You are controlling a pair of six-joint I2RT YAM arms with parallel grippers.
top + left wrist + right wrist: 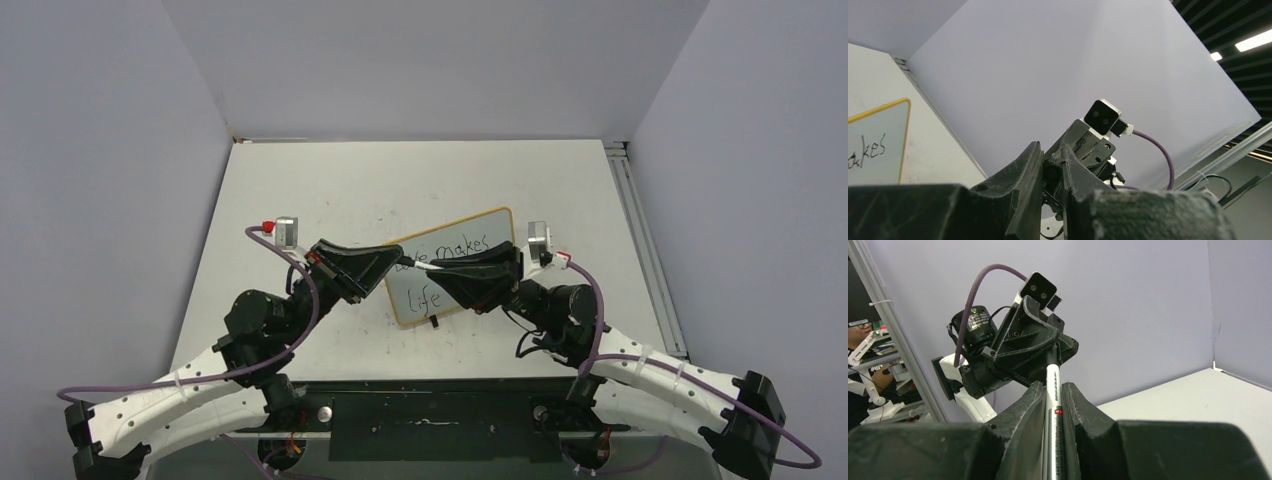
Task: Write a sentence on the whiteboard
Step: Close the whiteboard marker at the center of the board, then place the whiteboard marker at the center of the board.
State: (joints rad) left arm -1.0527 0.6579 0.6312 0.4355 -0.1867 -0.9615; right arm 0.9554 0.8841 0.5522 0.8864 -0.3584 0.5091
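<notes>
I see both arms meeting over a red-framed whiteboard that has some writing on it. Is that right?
Almost. The whiteboard has a yellow frame, not red, as the top external view shows. The left arm and right arm do meet over it, and black handwriting is on it.

On the whiteboard [500,228] I read part of the sentence [463,247] in black handwriting: "makes" on the far line and "life" on the near line. The left gripper [400,262] covered the word before "makes". The left wrist view caught only "akes". Print along the marker [1053,405] was too small to read.
</notes>
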